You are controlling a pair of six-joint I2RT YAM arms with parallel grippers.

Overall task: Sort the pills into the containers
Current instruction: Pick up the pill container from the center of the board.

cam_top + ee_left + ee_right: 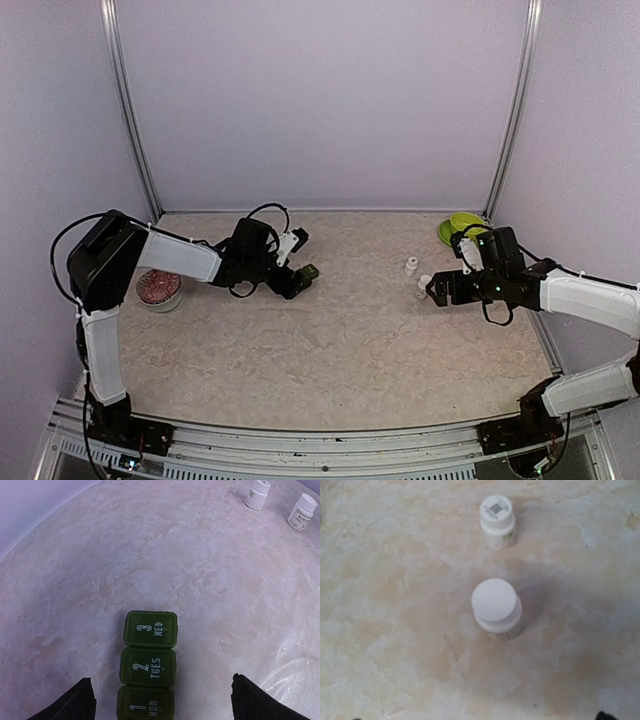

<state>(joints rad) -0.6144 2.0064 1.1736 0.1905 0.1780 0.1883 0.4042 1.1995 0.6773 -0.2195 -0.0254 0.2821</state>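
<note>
The containers (148,667) are a dark green strip of three joined lidded boxes marked 1 MON, 2 TUES, 3 WED, lids shut, lying flat on the table; they also show in the top view as the containers (310,270). My left gripper (162,705) is open, its black fingers (75,702) wide on either side of the strip's near end and not touching it. Reddish pills lie in a round white dish (158,289) at the left. My right gripper (434,291) is open, just short of a white pill bottle (497,607).
A second white bottle (496,513) stands beyond the first, label on its cap; the pair of bottles (303,512) appears far right in the left wrist view. A lime-green bowl (462,227) sits in the back right corner. Walls close the table on three sides.
</note>
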